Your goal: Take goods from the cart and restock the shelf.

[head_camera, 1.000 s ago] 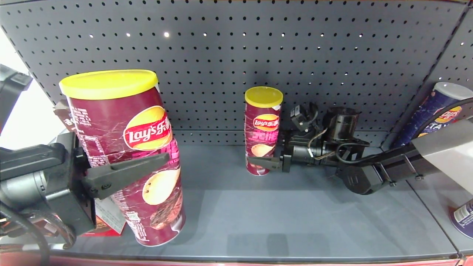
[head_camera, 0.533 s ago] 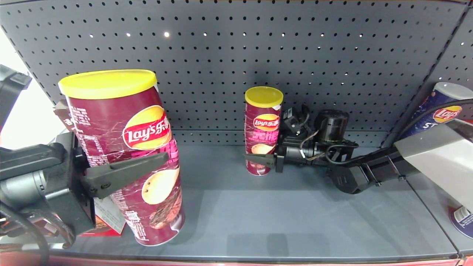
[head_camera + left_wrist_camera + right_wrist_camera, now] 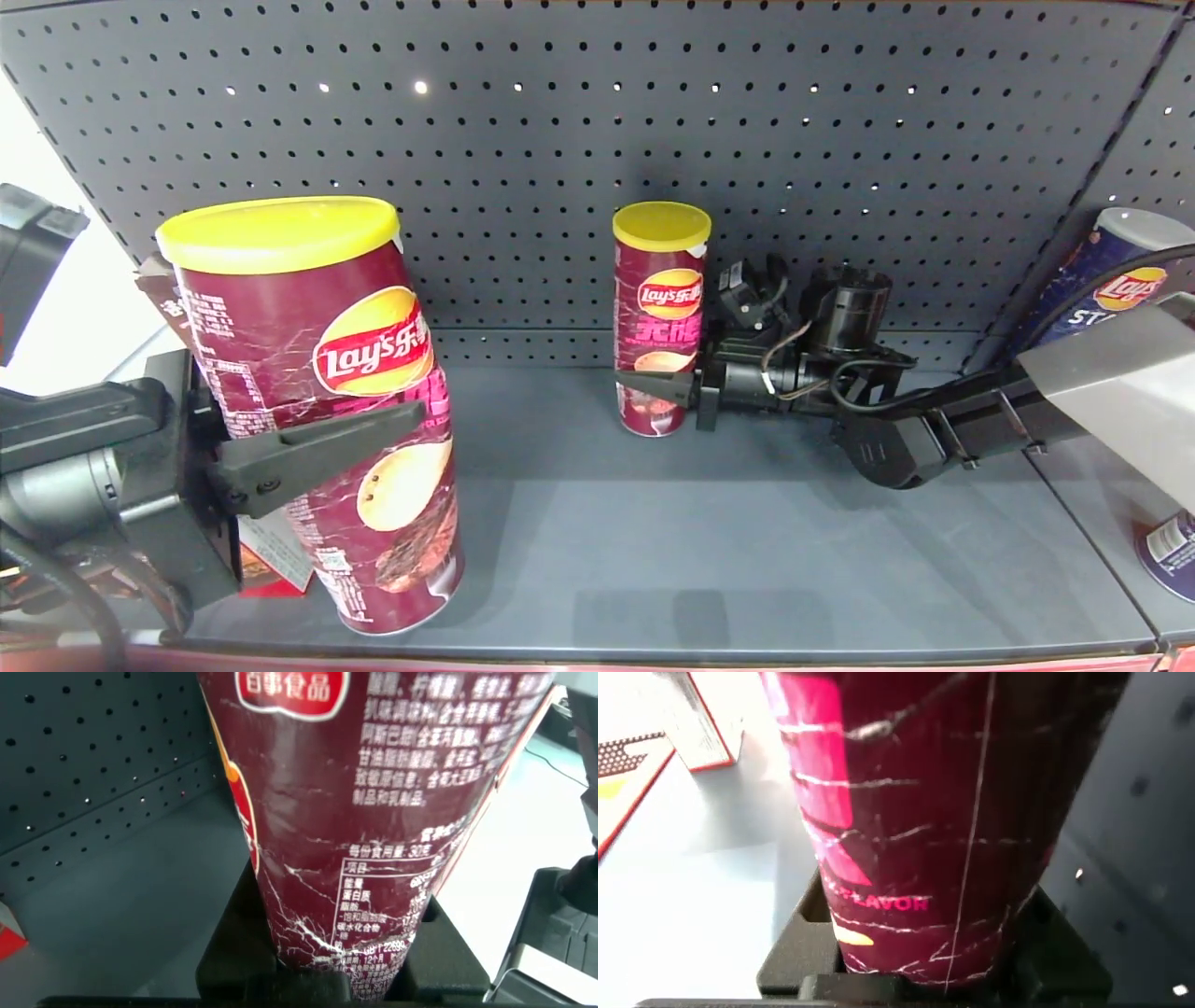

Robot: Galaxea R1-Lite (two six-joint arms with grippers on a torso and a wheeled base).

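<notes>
My left gripper (image 3: pixel 359 425) is shut on a large maroon chip can (image 3: pixel 317 401) with a yellow lid. The can is tilted a little at the shelf's front left, its base just above the front edge. In the left wrist view this can (image 3: pixel 364 812) stands between the fingers. At the back centre, near the pegboard, my right gripper (image 3: pixel 653 381) is shut on a second maroon chip can (image 3: pixel 659 308), which stands upright. In the right wrist view that can (image 3: pixel 943 812) sits between the fingers. I cannot tell whether its base touches the shelf.
The grey shelf board (image 3: pixel 747 541) has free room in its middle and front right. A pegboard wall (image 3: pixel 597 140) closes the back. A blue chip can (image 3: pixel 1102 280) stands at the far right, and another can (image 3: pixel 1172 551) shows at the right edge. A red-and-white box (image 3: pixel 271 565) sits behind the left can.
The left gripper has lowered its can a little toward the shelf. The right gripper has closed on its can.
</notes>
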